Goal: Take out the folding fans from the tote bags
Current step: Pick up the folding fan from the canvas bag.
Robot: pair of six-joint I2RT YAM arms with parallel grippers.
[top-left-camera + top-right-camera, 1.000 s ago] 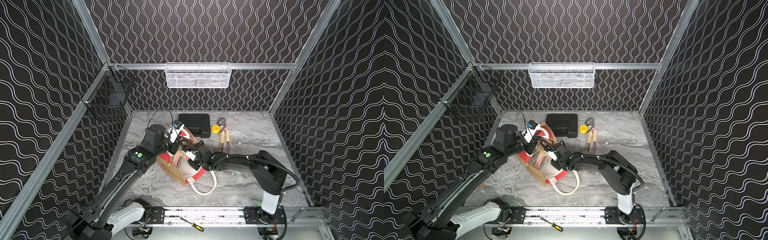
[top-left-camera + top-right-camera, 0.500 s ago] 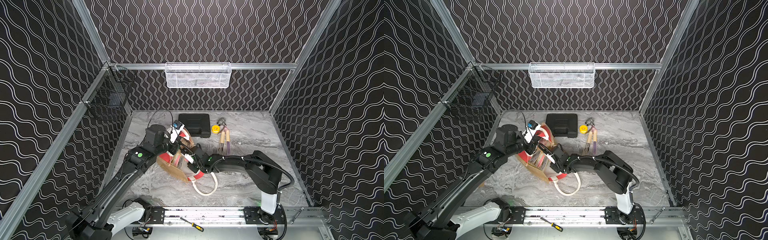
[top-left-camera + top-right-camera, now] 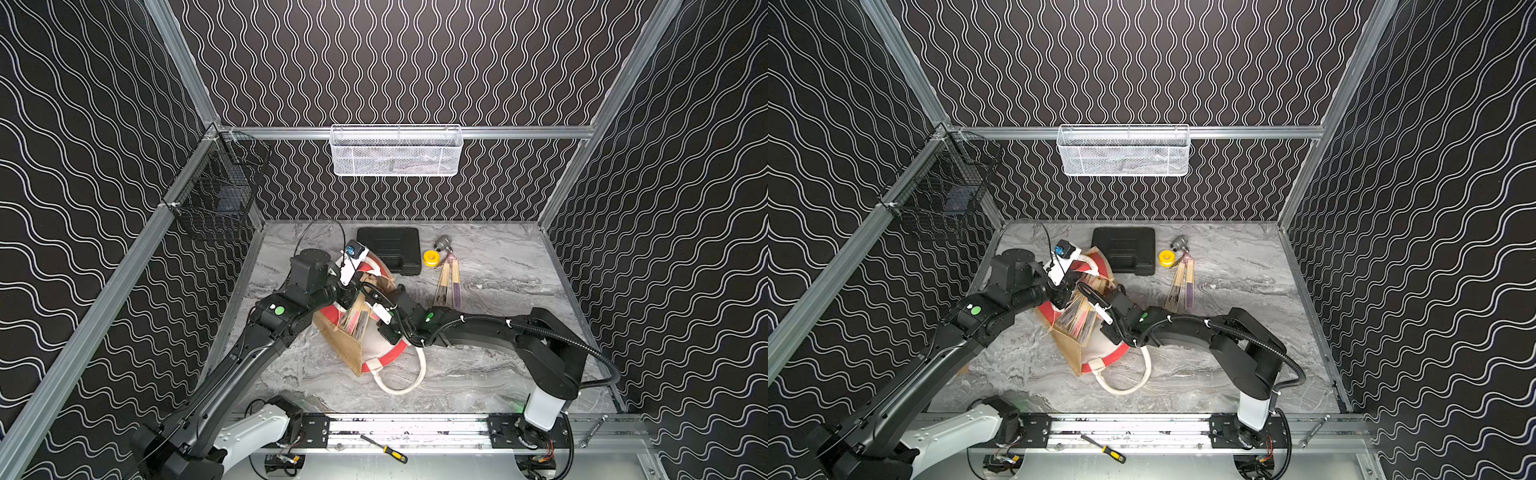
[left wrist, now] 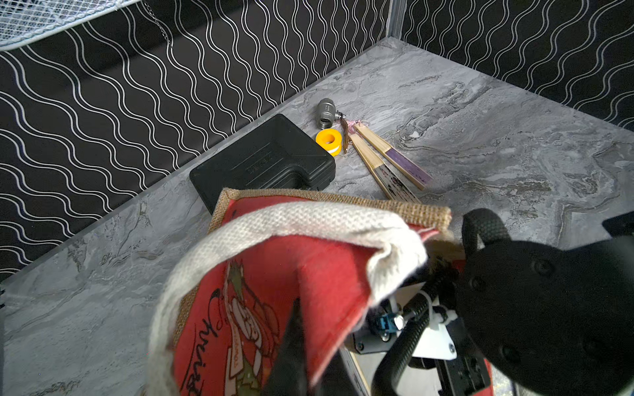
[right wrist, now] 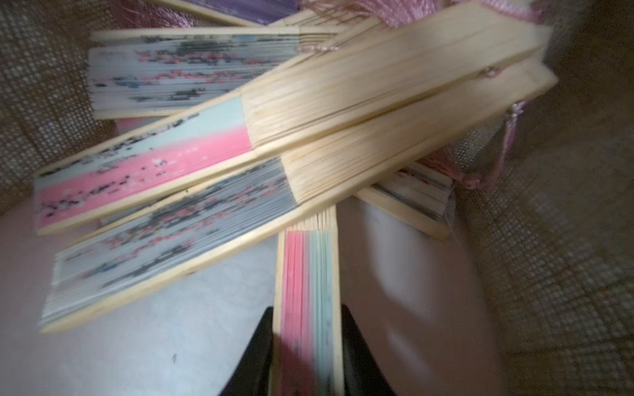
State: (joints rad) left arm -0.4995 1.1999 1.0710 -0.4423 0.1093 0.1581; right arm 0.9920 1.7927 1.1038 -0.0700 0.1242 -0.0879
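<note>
A boxy tan jute tote bag (image 3: pixel 343 347) sat slumped just left of the middle of the grey marbled worktop (image 3: pixel 478 386). Its thick white rope handle (image 3: pixel 401 384) looped toward the front edge, and its red printed panels and white lining were showing. Inside it, closed folding fans (image 5: pixel 219 113) lay in a crossed heap, with pale bamboo ribs, pink, pale blue and speckled grey pleats, and pink tassels. The right fingers (image 5: pixel 255 356), inside the bag's mouth, stood narrow against both edges of one pink-and-blue fan (image 5: pixel 308 274). The left fingers (image 4: pixel 291 349) were clamped shut on the bag's red-printed rim. Farther back, two more fans (image 3: pixel 449 284) lay out on the worktop, near a black case (image 3: pixel 390 249)
</note>
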